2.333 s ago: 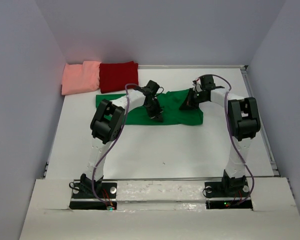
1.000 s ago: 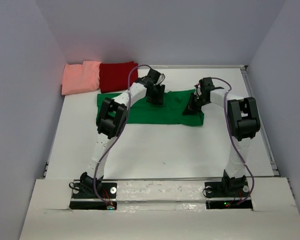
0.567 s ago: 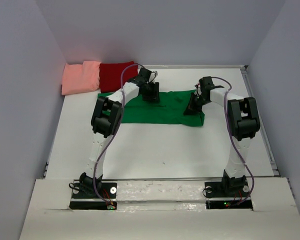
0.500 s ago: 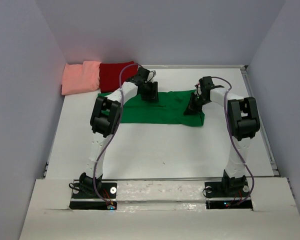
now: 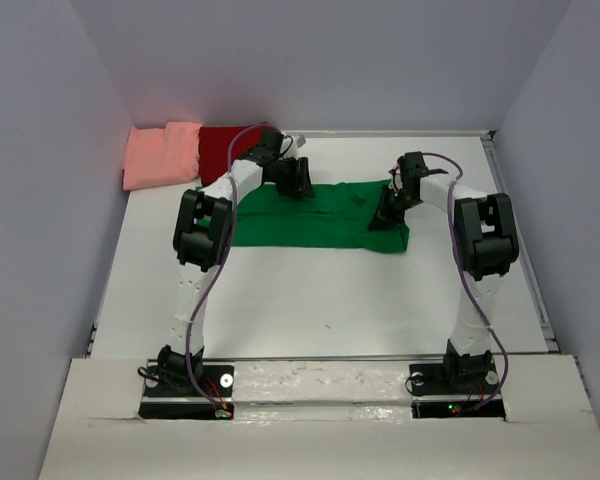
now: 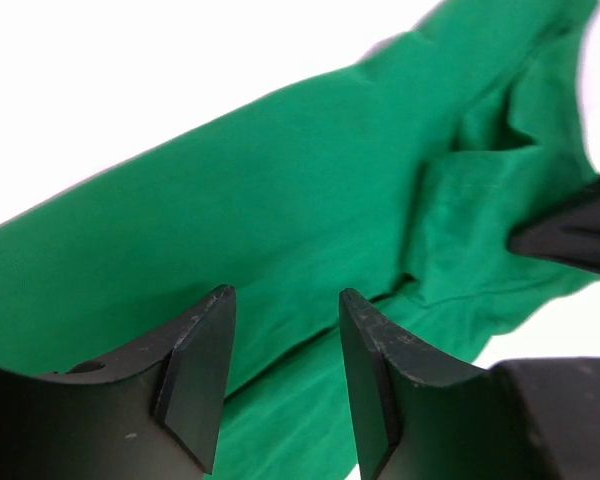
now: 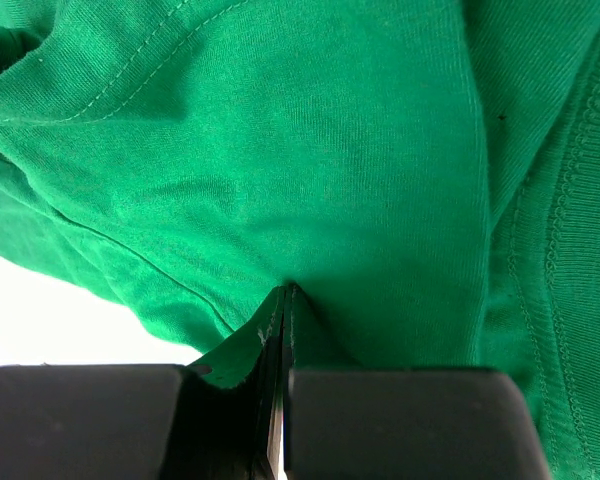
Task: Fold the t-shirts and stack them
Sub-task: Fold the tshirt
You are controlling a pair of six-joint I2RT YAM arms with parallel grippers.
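The bright green t-shirt lies spread as a long band across the far half of the table. My left gripper hovers over the middle of its far edge, open, with only green cloth showing below the gap between its fingers. At the shirt's right end, my right gripper is shut on a pinched fold of green fabric, the cloth rising into the closed jaws. The salmon-pink t-shirt and the dark red t-shirt lie folded side by side in the far left corner.
The left arm's forearm crosses in front of the dark red shirt's right edge. Grey walls close in the table on the left, back and right. The right gripper's dark tip shows at the right of the left wrist view.
The left gripper lifted off the middle of the green shirt and swung left along its far edge, opening. The right gripper kept its hold at the right end.
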